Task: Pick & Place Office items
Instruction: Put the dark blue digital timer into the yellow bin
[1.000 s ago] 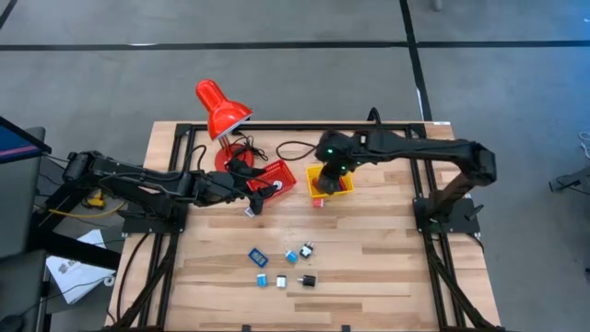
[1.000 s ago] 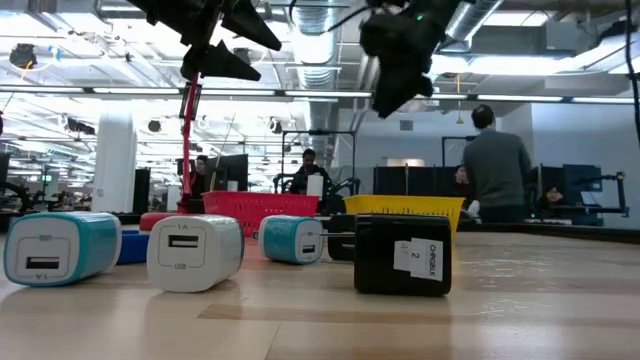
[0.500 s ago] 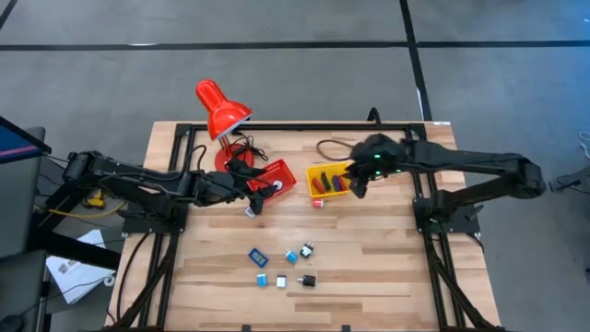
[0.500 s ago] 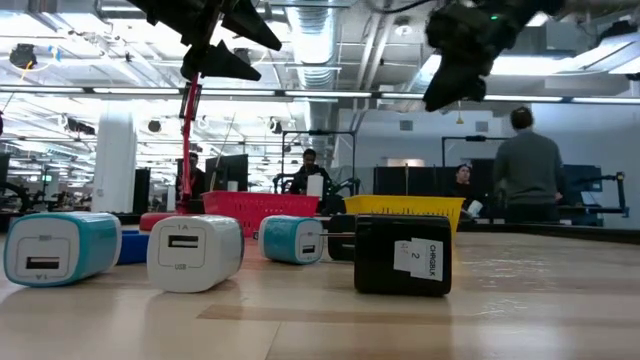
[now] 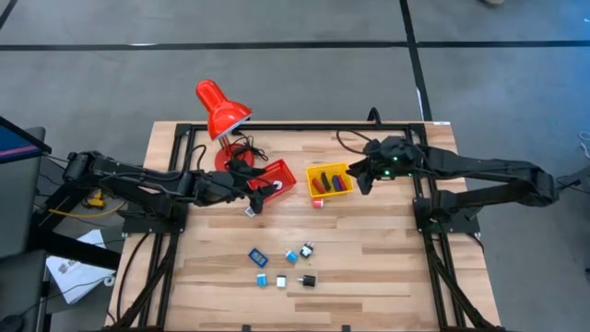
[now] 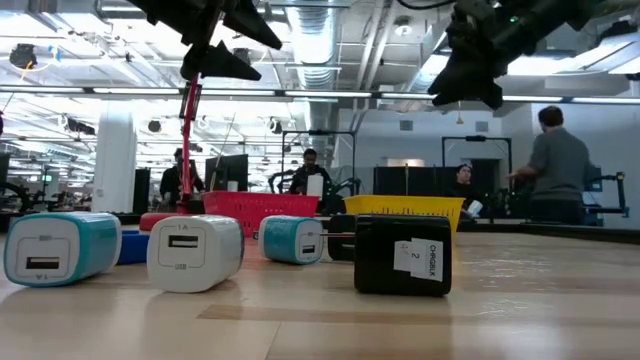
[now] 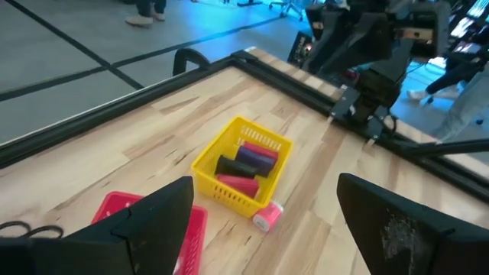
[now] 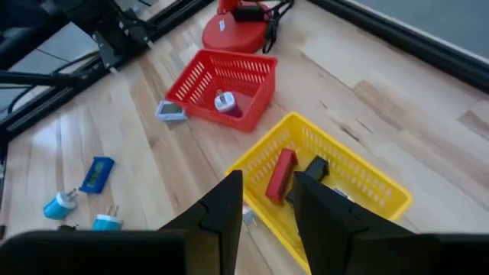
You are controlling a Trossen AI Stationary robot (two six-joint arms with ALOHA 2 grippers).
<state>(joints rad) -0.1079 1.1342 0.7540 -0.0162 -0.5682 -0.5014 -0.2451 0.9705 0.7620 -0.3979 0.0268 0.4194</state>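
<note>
Change since the earlier frames: the right gripper (image 5: 361, 180), formerly above the yellow mesh basket (image 5: 329, 180), has drawn back toward the right edge of the table and now hangs just beside the basket's right side; the left arm and all loose pieces are unchanged.

Right gripper: fingers (image 8: 229, 200) narrowly parted, nothing seen between them. Judged empty after a deposit.

Left gripper (image 5: 253, 198): raised over the red mesh basket (image 5: 275, 178), jaws spread wide, holding nothing.

Yellow mesh basket, contents: a red flat piece (image 8: 281, 175), dark pieces beside it. One small pink-red cylindrical piece (image 5: 318, 203) lies on the wood just outside the basket's near wall.

Red mesh basket, contents: one small white and purple item (image 8: 225, 101). A pale flat piece (image 5: 249, 212) lies just beside its corner.

Office items left on the wooden table (image 5: 387, 249): a cluster near the front edge, namely a blue flat rectangle (image 5: 257, 255), cyan-and-white charger blocks (image 5: 291, 257), a white block (image 5: 280, 281), a black block (image 5: 309, 280).

Step in hand, by judgement: between placements; the right arm is clearing the basket.

Next move calls for: travel down the table to the front cluster, jaws opened wider, descent onto a single piece kept apart from its neighbours.
</note>
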